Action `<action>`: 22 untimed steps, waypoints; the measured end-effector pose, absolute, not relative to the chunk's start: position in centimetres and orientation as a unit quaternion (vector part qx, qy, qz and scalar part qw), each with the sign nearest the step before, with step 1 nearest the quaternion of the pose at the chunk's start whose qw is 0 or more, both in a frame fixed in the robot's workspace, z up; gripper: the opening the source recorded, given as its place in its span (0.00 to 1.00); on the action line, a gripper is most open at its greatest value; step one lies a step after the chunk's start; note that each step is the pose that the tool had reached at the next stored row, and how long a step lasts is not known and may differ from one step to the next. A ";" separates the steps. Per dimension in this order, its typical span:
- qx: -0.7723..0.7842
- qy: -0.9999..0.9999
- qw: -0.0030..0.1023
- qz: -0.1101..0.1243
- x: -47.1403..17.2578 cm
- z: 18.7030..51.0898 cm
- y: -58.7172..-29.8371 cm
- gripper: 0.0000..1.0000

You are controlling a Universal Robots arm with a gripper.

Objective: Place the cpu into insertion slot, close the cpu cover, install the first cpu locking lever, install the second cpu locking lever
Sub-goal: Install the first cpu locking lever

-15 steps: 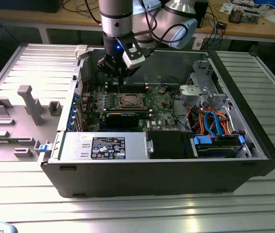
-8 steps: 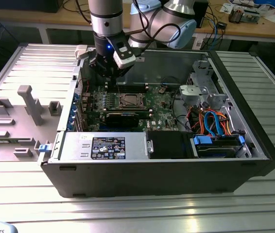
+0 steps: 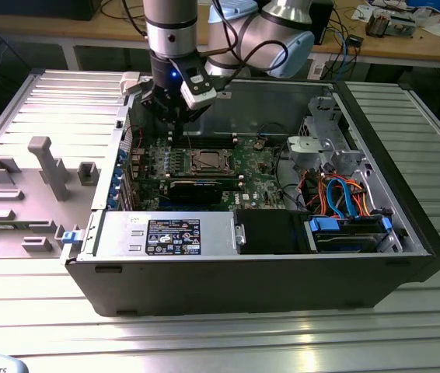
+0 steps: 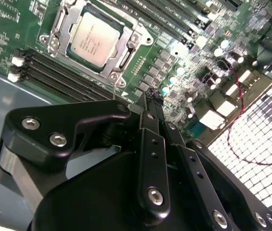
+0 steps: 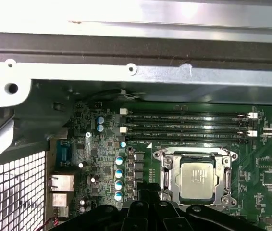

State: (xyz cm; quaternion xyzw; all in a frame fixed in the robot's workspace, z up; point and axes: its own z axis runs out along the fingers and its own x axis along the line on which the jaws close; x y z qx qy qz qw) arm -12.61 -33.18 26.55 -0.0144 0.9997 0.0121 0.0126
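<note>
The cpu [image 4: 93,38] [image 5: 197,179], a silvery square chip, lies flat in the insertion slot [image 3: 207,161] on the green board. The cpu cover [image 4: 121,34] [image 5: 196,155] lies down as a silver frame around the chip. At least one thin metal lever stands up from the socket; whether the other is latched I cannot tell. My gripper [image 3: 175,124] [image 4: 153,98] [image 5: 148,195] hangs above the board, apart from the socket and toward the exterior view's left of it. Its black fingers are shut together with nothing between them.
Long memory slots [image 5: 186,127] run beside the socket. A black expansion card [image 3: 195,189] and the power supply [image 3: 165,233] lie nearer the case front. A drive cage with blue and orange cables [image 3: 344,194] fills the exterior view's right. A grey fixture [image 3: 41,175] stands outside the case.
</note>
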 end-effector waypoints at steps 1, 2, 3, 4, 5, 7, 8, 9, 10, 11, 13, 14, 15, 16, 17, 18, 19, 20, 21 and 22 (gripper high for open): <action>-0.014 1.000 0.013 0.012 -12.6 26.5 -32.9 0.11; -0.014 1.000 0.013 0.012 -12.6 26.5 -32.6 0.11; -0.014 1.000 0.013 0.012 -12.6 26.4 -32.5 0.11; -0.015 1.000 0.013 0.012 -12.6 26.4 -32.3 0.11; -0.015 1.000 0.013 0.012 -12.6 26.4 -32.2 0.11; -0.015 1.000 0.013 0.012 -12.6 26.3 -32.0 0.11; -0.015 1.000 0.013 0.012 -12.6 26.2 -31.8 0.11; -0.015 1.000 0.013 0.012 -12.6 26.2 -31.6 0.11; -0.016 1.000 0.013 0.012 -12.6 26.2 -31.3 0.11; -0.016 1.000 0.013 0.012 -12.5 26.1 -31.1 0.11; -0.016 1.000 0.013 0.012 -12.1 26.1 -31.0 0.11; -0.017 1.000 0.013 0.012 -11.8 26.1 -31.0 0.11; -0.017 1.000 0.013 0.011 -11.5 26.0 -31.0 0.11; -0.017 1.000 0.013 0.011 -11.2 26.0 -31.0 0.11; -0.017 1.000 0.013 0.011 -10.9 26.0 -31.0 0.11; -0.016 1.000 0.013 0.011 -10.6 26.0 -31.0 0.11; -0.017 1.000 0.013 0.011 -10.2 25.9 -31.0 0.11; -0.017 1.000 0.013 0.011 -10.0 25.9 -31.0 0.11; -0.017 1.000 0.013 0.011 -9.8 25.8 -31.0 0.11; -0.017 1.000 0.013 0.011 -9.7 25.8 -31.0 0.11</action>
